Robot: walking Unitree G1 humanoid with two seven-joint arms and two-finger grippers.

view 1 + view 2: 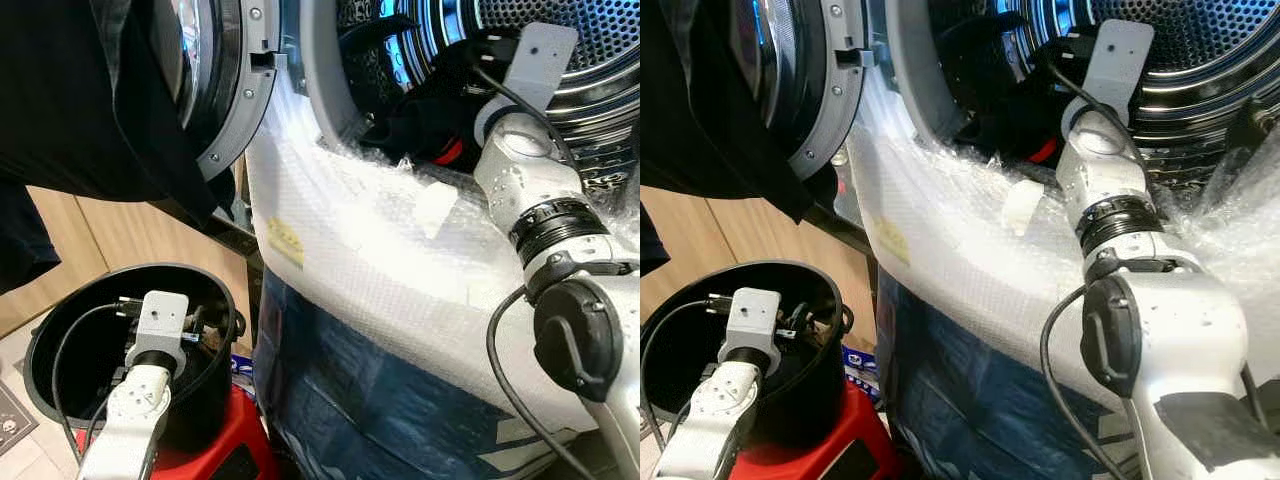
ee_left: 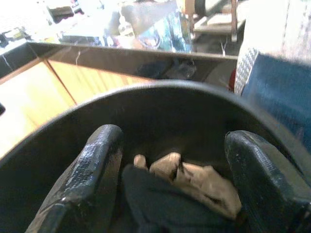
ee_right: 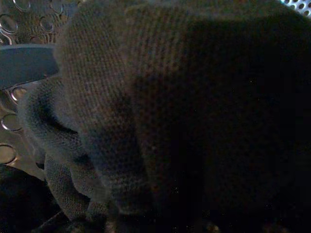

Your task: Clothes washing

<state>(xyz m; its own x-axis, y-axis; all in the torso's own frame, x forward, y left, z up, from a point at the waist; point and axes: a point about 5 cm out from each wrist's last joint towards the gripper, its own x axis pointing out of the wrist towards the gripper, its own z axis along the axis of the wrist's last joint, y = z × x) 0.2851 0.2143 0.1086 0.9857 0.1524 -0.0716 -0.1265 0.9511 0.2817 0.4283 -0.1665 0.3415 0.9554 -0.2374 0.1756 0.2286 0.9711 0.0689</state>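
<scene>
Beyond the right arm's wrist, inside the mouth of the washing machine point(image 1: 400, 230), the right gripper point(image 1: 500, 91) reaches into the perforated steel drum point(image 1: 590, 40), where a dark garment point(image 3: 184, 116) lies bunched against the drum wall with a touch of red fabric point(image 1: 450, 152) just below the wrist. From the right wrist view, knitted dark cloth presses right up against the camera and hides both fingers, so whether that gripper is clamped on the cloth or has let it go cannot be told. Down at the robot's left, the left gripper point(image 2: 175, 184) sits inside the black laundry bucket point(image 1: 60, 310), which stands on a red base point(image 1: 215, 450); its two fingers point(image 2: 92, 170) stand apart, released, with a beige cloth point(image 2: 194, 179) and a dark cloth point(image 2: 160, 204) lying between and just ahead of them, not yet pinched. Above that gripper the machine's round door point(image 1: 225, 100) hangs open, with a black garment point(image 1: 80, 100) draped over it. Bubble wrap point(image 1: 380, 250) covers the machine's front below the right forearm. Judgement: the step in hand is loading, with one item at or in the drum and more waiting in the bucket. The next move appears to call for the right gripper to draw back clear of the door seal without dragging cloth out, and for the left fingers to settle lower and close on the bucket's contents. Risk noted: cloth snagging on the right fingers at withdrawal.
</scene>
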